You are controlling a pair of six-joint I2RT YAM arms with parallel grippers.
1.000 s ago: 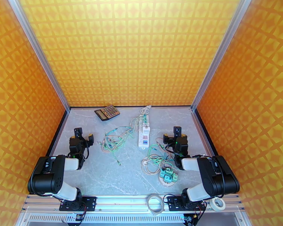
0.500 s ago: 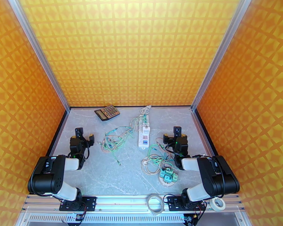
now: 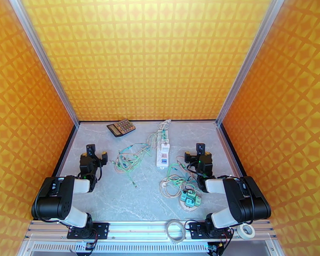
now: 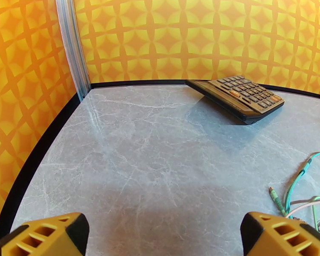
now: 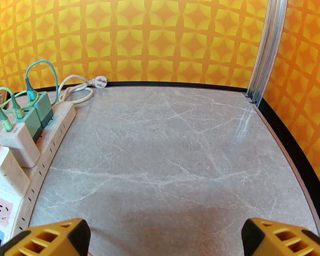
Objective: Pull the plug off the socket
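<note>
The white power strip [image 3: 163, 151] lies near the middle of the grey marbled worktop [image 3: 151, 201], its length running from 6 to 12 o'clock. In the right wrist view it sits at 9 o'clock: a long white bar [image 5: 53, 139] carrying four block-shaped plugs in a row. The two green plugs [image 5: 37, 112] stand toward the far end, each with a teal cable rising from its top, and the two white plugs [image 5: 18, 144] stand nearer. Its own white cord [image 5: 81, 88] loops at the far end.

The left end effector [image 3: 91, 157] hangs at 9 o'clock of the strip, well apart, with its yellow fingers [image 4: 45, 235] spread wide and empty. The right end effector [image 3: 198, 157] hangs at 3 o'clock of the strip, also spread wide with nothing between its fingers [image 5: 49, 237]. A calculator [image 3: 121, 127] rests at 11 o'clock.
</note>
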